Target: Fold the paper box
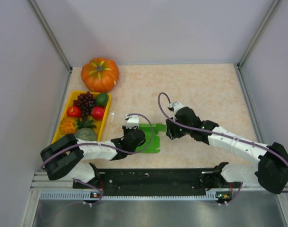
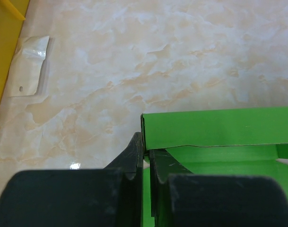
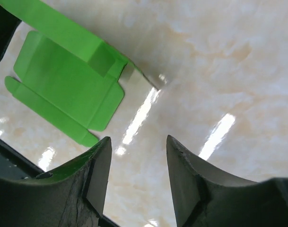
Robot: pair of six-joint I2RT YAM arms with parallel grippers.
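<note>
Paper box (image 1: 153,142) lies half-formed mid-surface (image 1: 205,90), one wall raised. Left pincer (image 2: 144,156) is clamped on that wall's corner. Right pincer (image 3: 136,156) gapes empty just beside the box. The next move probably calls for it to grip a flap and fold.

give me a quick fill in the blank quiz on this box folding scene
1. The left gripper is shut on an edge of the ____ paper box.
2. The right gripper is ____, with nothing between its fingers.
3. The pumpkin sits just past the far end of the ____ tray of fruit.

Missing words: green; open; yellow
</note>
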